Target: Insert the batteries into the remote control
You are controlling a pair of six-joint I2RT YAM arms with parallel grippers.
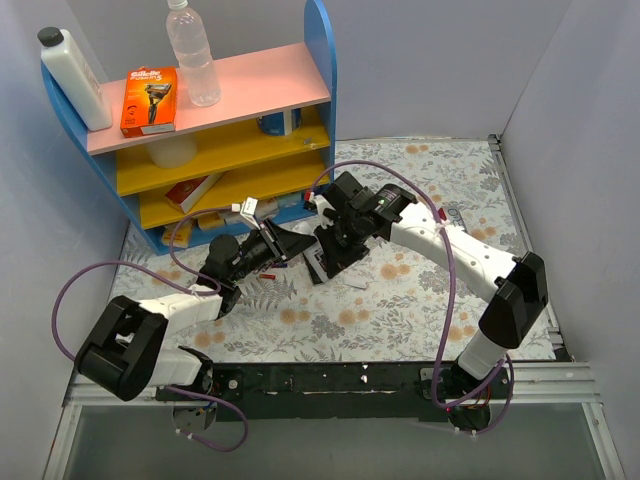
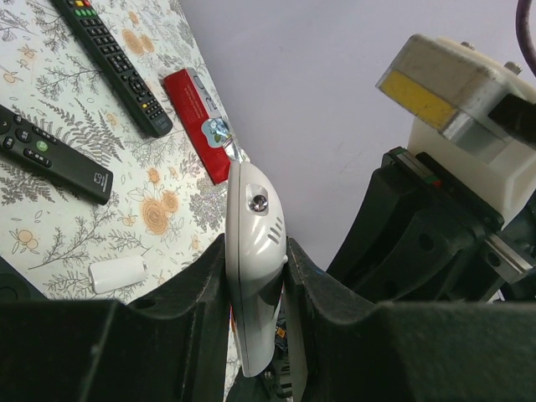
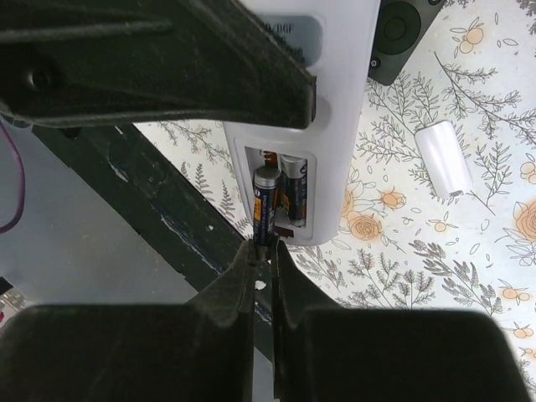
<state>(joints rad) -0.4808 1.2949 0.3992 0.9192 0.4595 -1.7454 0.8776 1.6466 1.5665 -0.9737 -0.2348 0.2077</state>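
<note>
**A:** The left jaws are clamped on the remote (image 2: 254,251) and hold it edge-up above the surface (image 2: 75,226), with the back turned to the right arm.

**B:** In the right wrist view the compartment (image 3: 280,197) is open, and two batteries (image 3: 295,197) sit side by side inside. The right jaws are at its 6 o'clock, drawn almost together at the end of the left battery. I can't tell whether they're nipping it or just nudging it.

**A:** That's the danger spot. The left battery reaches lower than its neighbour, so I'd judge it isn't fully seated. An off-line push could pop it out onto the surface.

**B:** Or the push swings the remote itself. The left jaws only grip its front and back, so it could pivot.

**A:** And the cover?

**B:** There's a small white piece (image 3: 444,159) on the surface, at 3 o'clock from the compartment and well apart. I'd guess that's the cover. Until it's on, a careless tilt could spill both batteries.
</note>
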